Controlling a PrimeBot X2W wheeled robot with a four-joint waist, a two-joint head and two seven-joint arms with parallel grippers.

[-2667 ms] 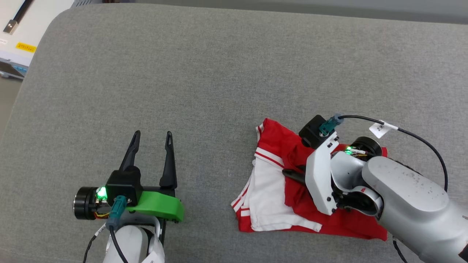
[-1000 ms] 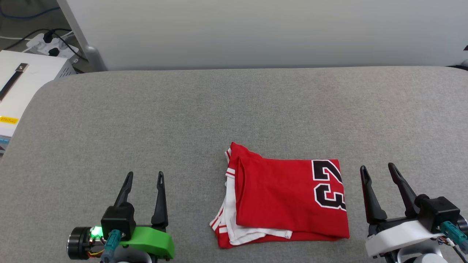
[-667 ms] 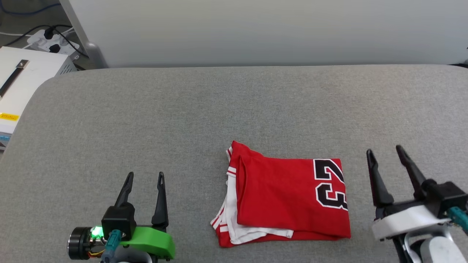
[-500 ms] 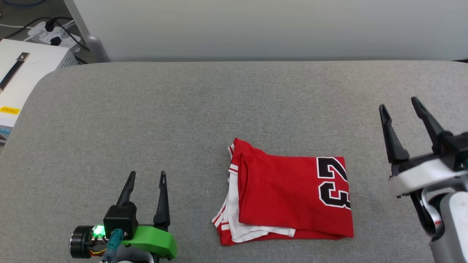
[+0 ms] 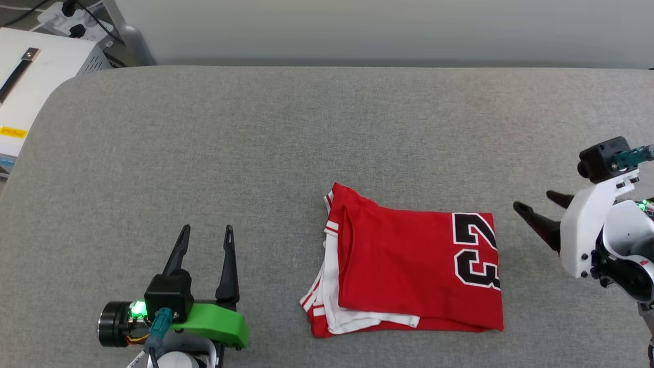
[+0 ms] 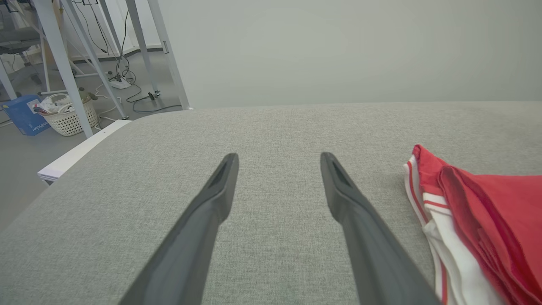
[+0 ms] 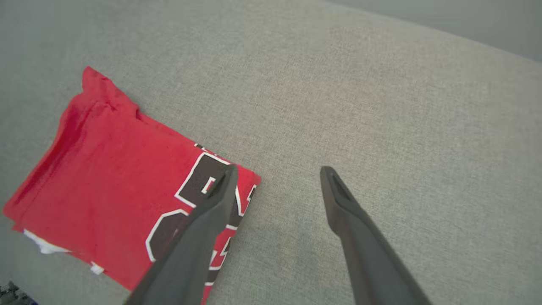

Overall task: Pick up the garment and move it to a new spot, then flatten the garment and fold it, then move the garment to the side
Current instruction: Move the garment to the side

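Both claws hanging wide open and empty, folded jersey lying between them

The right claw (image 5: 533, 200) is pointing in at the "23" edge of the red jersey (image 5: 409, 271) without touching it, probably lining up to shift it aside. The left claw (image 5: 207, 230) is idling well off its striped-sleeve side on the grey table (image 5: 255, 143).

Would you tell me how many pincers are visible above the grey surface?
2. The left pincer is at the lower left, open, apart from the red jersey; the right pincer, open, is beside the jersey's numbered end.
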